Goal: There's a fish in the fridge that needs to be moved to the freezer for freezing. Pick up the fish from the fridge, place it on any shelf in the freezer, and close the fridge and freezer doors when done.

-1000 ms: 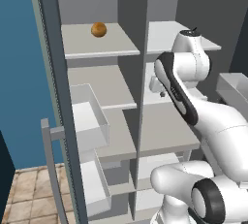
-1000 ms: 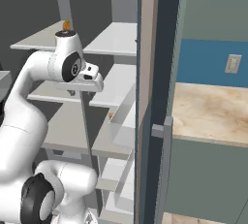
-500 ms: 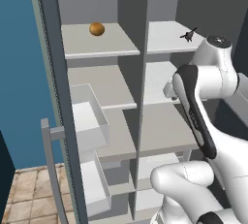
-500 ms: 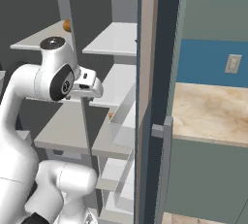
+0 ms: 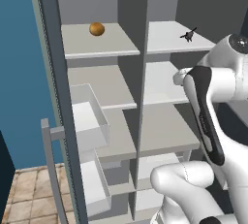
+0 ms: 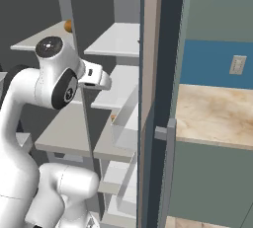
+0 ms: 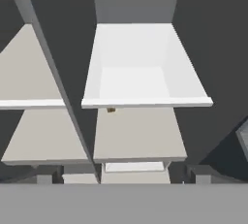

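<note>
Left base view showing fish (image 5: 188,35) lying on top right shelf (image 5: 169,39), arm's elbow bulking in front, below it. Gripper opening: cannot tell. Risk, judging: forearm clipping shelf edges or centre divider (image 5: 142,97) while reaching up. Orange ball (image 5: 97,29) sitting well apart, top left. White door bin (image 7: 145,70) clear of hand's path.

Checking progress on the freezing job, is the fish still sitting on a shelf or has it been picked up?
On a shelf: the fish lies on the top right shelf, nothing gripping it.
</note>
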Motion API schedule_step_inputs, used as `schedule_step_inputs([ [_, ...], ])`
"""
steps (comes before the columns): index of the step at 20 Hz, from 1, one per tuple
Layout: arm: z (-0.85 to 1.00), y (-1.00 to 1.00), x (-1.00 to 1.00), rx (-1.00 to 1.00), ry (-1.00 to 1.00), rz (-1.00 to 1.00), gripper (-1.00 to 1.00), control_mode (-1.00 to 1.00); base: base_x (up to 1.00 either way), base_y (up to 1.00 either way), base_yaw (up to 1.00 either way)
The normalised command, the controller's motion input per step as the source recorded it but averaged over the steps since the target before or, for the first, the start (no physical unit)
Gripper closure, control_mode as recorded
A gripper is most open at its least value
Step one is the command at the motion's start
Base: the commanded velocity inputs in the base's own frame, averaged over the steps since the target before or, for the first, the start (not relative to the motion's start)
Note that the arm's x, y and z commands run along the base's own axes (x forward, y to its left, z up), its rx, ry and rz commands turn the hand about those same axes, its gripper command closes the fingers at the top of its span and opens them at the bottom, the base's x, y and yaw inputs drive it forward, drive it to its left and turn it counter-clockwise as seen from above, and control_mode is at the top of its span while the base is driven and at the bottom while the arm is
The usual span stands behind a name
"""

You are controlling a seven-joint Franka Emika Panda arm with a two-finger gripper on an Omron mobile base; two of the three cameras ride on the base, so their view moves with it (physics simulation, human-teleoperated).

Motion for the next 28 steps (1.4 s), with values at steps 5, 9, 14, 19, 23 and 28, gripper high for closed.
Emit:
schedule_step_inputs([
  [5, 0.60, -0.42, 0.19, 0.06, -0.12, -0.09, -1.00, -1.00, 0.00, 0.00, 0.00],
  [9, 0.44, -0.19, 0.44, 0.04, -0.11, -0.13, -1.00, -1.00, 0.00, 0.00, 0.00],
  [14, 0.35, -0.08, 0.53, 0.00, -0.07, -0.14, -1.00, -1.00, 0.00, 0.00, 0.00],
  [19, 0.05, -0.30, 0.55, 0.00, 0.00, -0.09, -1.00, -1.00, 0.00, 0.00, 0.00],
  [23, -0.01, -0.41, 0.52, 0.00, -0.02, -0.01, -1.00, -1.00, 0.00, 0.00, 0.00],
  [28, -0.01, -0.20, 0.64, 0.00, -0.09, 0.00, -1.00, -1.00, 0.00, 0.00, 0.00],
])
